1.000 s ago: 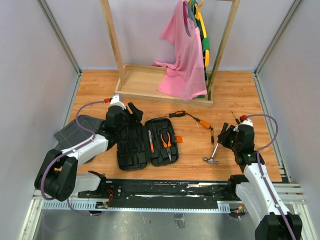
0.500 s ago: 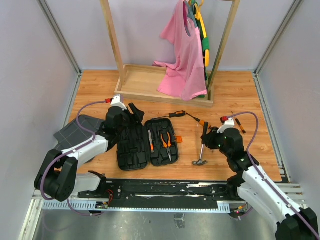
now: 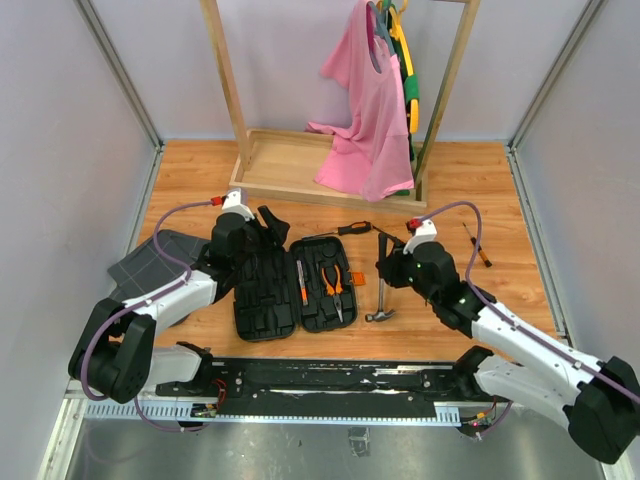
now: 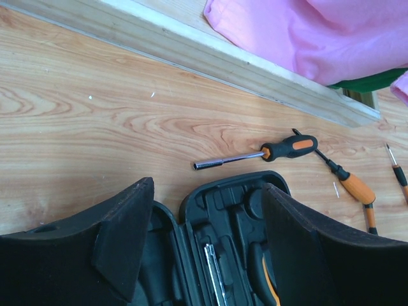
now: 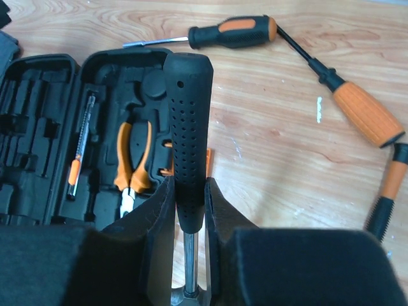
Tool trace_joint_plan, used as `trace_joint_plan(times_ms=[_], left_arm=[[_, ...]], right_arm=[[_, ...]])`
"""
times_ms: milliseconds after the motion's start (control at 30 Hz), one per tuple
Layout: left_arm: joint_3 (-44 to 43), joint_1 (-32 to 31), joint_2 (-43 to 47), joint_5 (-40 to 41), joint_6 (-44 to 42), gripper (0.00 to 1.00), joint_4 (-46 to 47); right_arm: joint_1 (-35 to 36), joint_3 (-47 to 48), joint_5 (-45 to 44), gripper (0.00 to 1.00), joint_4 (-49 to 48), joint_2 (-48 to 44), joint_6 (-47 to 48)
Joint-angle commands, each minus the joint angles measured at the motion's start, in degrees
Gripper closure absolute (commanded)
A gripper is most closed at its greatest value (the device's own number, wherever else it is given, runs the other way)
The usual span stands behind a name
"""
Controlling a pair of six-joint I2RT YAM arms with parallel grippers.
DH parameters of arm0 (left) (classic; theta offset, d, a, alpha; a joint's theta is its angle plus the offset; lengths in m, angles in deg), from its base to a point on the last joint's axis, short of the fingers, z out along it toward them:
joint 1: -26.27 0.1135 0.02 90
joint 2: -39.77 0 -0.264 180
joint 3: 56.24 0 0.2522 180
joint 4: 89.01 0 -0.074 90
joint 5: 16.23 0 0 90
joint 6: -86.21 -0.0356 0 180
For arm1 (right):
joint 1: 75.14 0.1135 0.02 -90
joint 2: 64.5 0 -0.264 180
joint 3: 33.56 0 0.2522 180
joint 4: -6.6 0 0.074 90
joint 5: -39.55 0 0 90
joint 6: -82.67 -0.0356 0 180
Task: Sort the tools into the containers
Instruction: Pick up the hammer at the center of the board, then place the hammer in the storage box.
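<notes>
Right pincer [image 5: 189,191] clenched on the black perforated grip of the hammer [image 5: 189,95]; handle upright between the fingers [image 5: 159,210] in the wrist view; steel head low, close to the surface [image 3: 470,190], just right of the tool case [image 3: 262,295]; contact of head with wood not discernible.

Tool case open flat, halves side by side; pliers [image 5: 131,162] and slim utility knife seated in the right half; left half all bare moulded slots; orange latch [image 3: 357,278] on the right edge.

Left pincer [image 4: 204,245] released, jaws wide apart, nothing between; poised over the far end of the case, near the hinge.

Loose beyond the case: black-and-orange driver [image 4: 288,146] with bright shaft; orange-handled screwdriver [image 4: 356,189] just beside it; small screwdriver [image 3: 476,245] well to the right.

Grid fabric [image 3: 150,262] left of the case, under the left arm; wooden rack [image 3: 300,185] with pink shirt [image 3: 365,120] at the far side.
</notes>
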Motion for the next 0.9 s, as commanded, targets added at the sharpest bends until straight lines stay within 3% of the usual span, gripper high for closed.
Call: trace_joint_plan(times_ms=[0,267,867], left_arm=[[0.6,-0.4,0.0,-0.3,-0.9,0.28,2.2],[0.9,-0.4,0.4,0.8,-1.0,0.28,2.2],[0.4,-0.4,0.5,3.3,-0.9,0.29,0.6]], right_arm=[[4.5,6.3,-5.0,0.99,-2.9,4.0,-2.3],[11.8,15.4,-8.0,0.99,-3.0,14.6,-3.2],[18.0,28.6,-4.2,1.0,-0.3,32.5,-7.3]])
